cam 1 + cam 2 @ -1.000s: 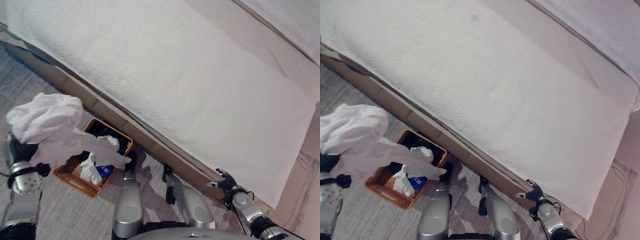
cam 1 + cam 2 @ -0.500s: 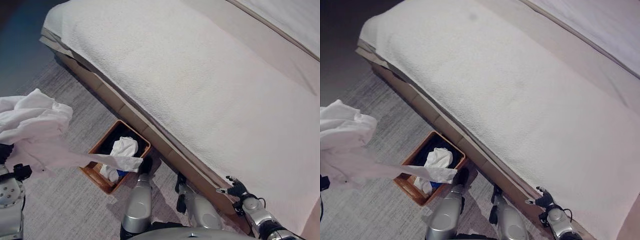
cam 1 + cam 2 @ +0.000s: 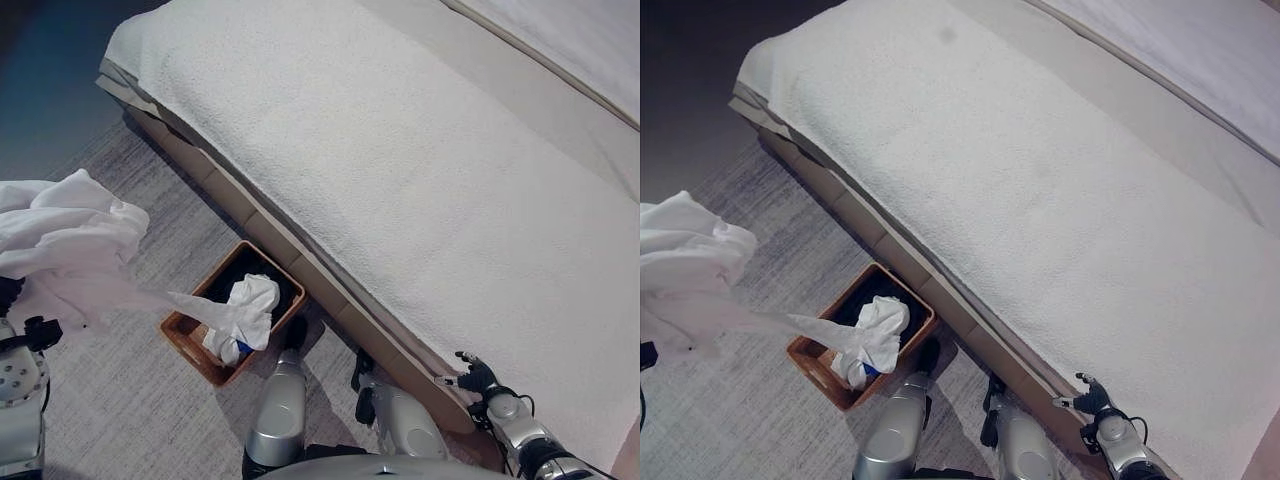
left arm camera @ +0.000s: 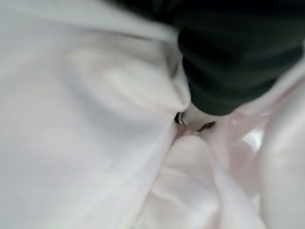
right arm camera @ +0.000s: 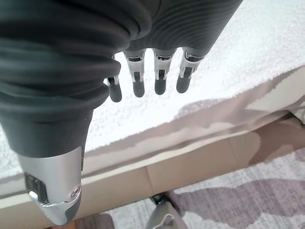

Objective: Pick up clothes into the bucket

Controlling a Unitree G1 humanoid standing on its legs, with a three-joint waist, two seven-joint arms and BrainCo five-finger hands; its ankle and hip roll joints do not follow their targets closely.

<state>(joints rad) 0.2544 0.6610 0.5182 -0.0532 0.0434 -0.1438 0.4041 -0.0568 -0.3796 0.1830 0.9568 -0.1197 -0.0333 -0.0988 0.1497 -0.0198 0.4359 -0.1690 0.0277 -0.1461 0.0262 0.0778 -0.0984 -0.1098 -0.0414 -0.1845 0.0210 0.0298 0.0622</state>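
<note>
A large white garment hangs bunched at the far left, above the carpet. My left hand is shut on it, cloth wrapped close around the fingers. A long sleeve of the garment stretches right to the brown basket by the bed's side. The sleeve's end lies on a white cloth piled in the basket, with a bit of blue under it. My right hand is low at the right by the bed's edge, its fingers straight and holding nothing.
A wide bed with a white textured cover runs diagonally across the view, its tan base right behind the basket. Grey carpet lies to the left and in front of the basket.
The camera has swung, shifting the whole picture. The garment's sleeve, which hung across the basket, now drapes onto the white cloth in it. The right hand stays by the bed's edge.
</note>
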